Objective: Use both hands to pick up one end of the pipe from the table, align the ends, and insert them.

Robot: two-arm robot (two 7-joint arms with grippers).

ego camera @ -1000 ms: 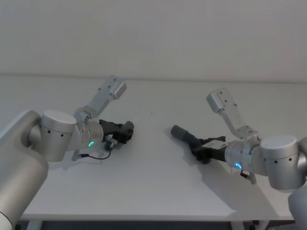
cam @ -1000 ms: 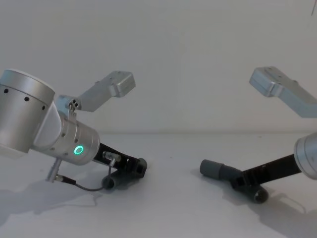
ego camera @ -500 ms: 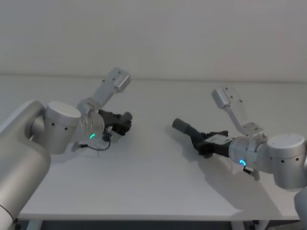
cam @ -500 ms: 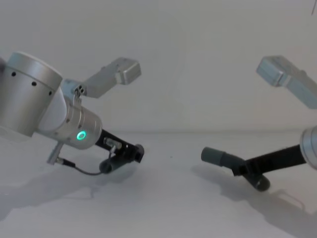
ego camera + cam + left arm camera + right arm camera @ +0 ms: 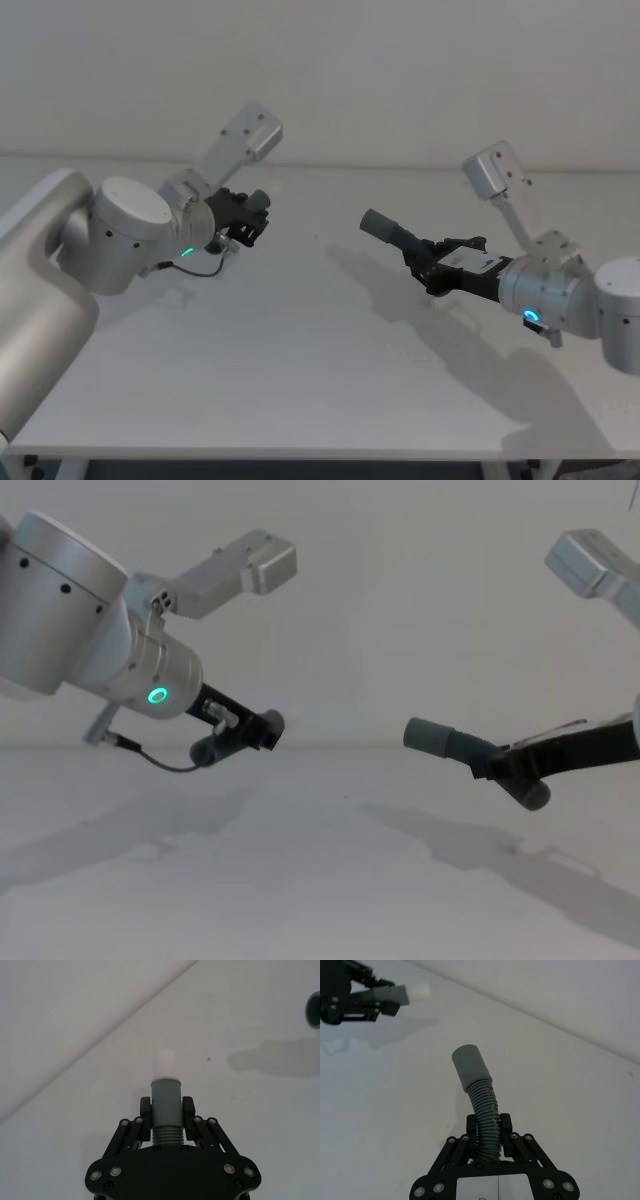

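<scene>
The pipe is in two pieces, both held up off the table (image 5: pixel 300 380), each casting a shadow on it. The left gripper (image 5: pixel 166 1110), over the table's left half, is clamped on the left piece (image 5: pixel 165 1130) just where the ribs meet its smooth collar. A short white sleeve (image 5: pixel 165 1062) juts from that collar toward the table's middle. The right gripper (image 5: pixel 489 1127), over the table's right half, is closed round the ribbed body of the right piece (image 5: pixel 484 1105). Its plain grey collar (image 5: pixel 468 1067) reaches out toward the table's middle. The two collars face each other above the centre of the table, well apart. As far as the chest view lets one judge, they are not quite in line.
</scene>
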